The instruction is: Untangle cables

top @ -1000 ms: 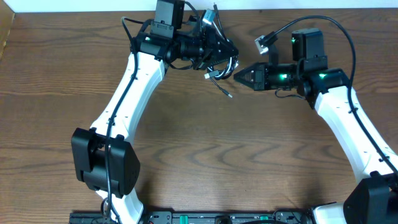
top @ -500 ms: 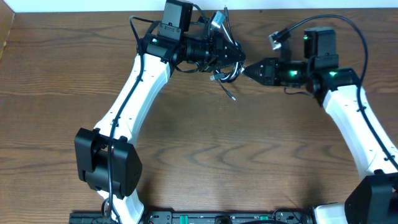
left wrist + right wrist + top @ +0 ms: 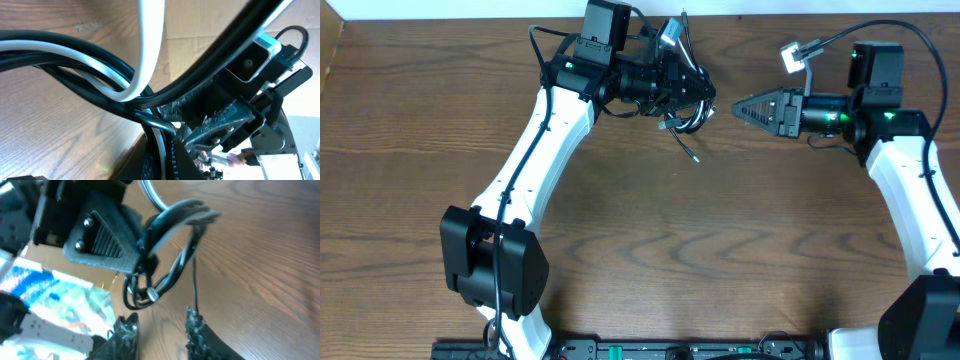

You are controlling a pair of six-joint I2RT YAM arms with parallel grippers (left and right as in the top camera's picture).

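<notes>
The right gripper (image 3: 738, 105) is pulling back toward the right of the overhead frame, away from the bundle it was nearly touching half a second ago, and a clear strip of table (image 3: 620, 220) is now showing between them. The left gripper (image 3: 698, 100) is staying put in the upper middle, clamped tight on the cables (image 3: 682, 118). They are showing as a small black-and-white knot of loops just beneath its tips. One thin black tail is running out of the knot toward the lower right, so the long axis is slanting from upper left to lower right.

In the left wrist view the cables (image 3: 115, 95) are filling the frame. Black and white strands are sweeping in from the left edge to the centre, with a white one curling up to the top edge and a black one crossing diagonally from the upper right.

In the right wrist view the cables (image 3: 170, 275) are hanging in loops from the left gripper's dark finger, leaning from upper right to lower left, with a small plug (image 3: 152, 295) at the bottom. A single black strand is dropping almost straight down. Along the bottom edge the right gripper's fingers (image 3: 197, 327) are standing a little apart, gripping nothing.
</notes>
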